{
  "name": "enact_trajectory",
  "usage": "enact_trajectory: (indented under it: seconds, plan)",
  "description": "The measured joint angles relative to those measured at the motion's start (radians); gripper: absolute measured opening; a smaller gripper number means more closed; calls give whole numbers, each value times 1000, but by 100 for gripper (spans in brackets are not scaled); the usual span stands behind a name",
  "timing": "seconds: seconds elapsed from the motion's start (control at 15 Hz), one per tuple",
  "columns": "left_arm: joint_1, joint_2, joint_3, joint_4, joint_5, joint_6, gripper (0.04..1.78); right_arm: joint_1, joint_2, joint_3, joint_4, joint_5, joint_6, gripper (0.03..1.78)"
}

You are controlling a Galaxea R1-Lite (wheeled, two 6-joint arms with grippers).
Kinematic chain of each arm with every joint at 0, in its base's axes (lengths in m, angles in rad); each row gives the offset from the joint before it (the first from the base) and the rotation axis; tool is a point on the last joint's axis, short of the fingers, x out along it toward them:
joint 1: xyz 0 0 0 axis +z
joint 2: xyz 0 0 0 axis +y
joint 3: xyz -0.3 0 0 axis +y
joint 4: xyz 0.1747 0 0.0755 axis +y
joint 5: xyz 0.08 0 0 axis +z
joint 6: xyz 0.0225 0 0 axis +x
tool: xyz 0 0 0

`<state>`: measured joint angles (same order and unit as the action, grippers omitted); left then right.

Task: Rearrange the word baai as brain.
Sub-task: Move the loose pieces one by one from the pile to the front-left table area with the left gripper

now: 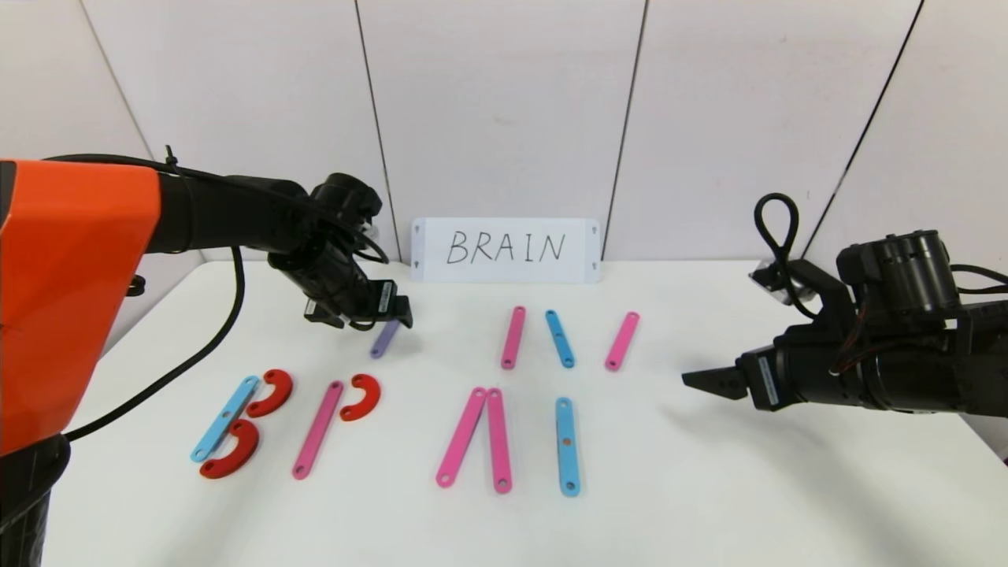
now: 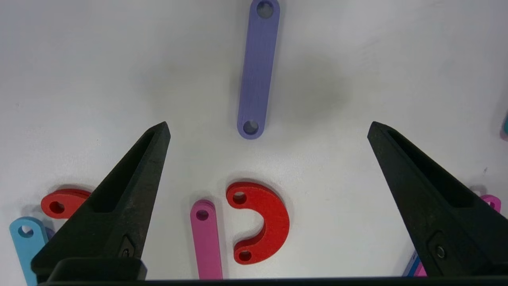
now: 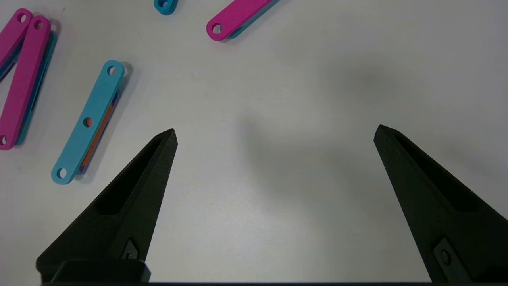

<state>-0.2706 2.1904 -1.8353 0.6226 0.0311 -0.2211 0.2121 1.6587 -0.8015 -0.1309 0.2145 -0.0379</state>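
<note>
1. So far the near row reads B, then a pink bar with a red curve: an R lacking its leg; an unbarred A; a blue I.
2. Left gripper, jaws spread and empty, hovers by the purple bar, far left-centre.
3. Right gripper, also spread, waits at right; N pieces lie far, unassembled.

bare table right, letter pieces crowding centre-left

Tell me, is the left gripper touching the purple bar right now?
Apart. The left wrist view shows the left gripper open, the purple bar mostly ahead of its fingertips, with a red curve and part of a pink bar between them.
</note>
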Motion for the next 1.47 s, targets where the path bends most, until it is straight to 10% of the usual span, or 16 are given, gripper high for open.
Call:
enact_trajectory:
  seconds: [0.6, 1.2, 1.47]
  plan:
    - [17, 128, -84, 2, 3, 5, 168, 0, 1, 0, 0, 0, 0, 174]
    - [17, 143, -86, -3, 8, 4, 39, 0, 1, 1, 0, 0, 0, 174]
    - [18, 143, -85, 5, 7, 3, 27, 1, 1, 1, 1, 0, 0, 174]
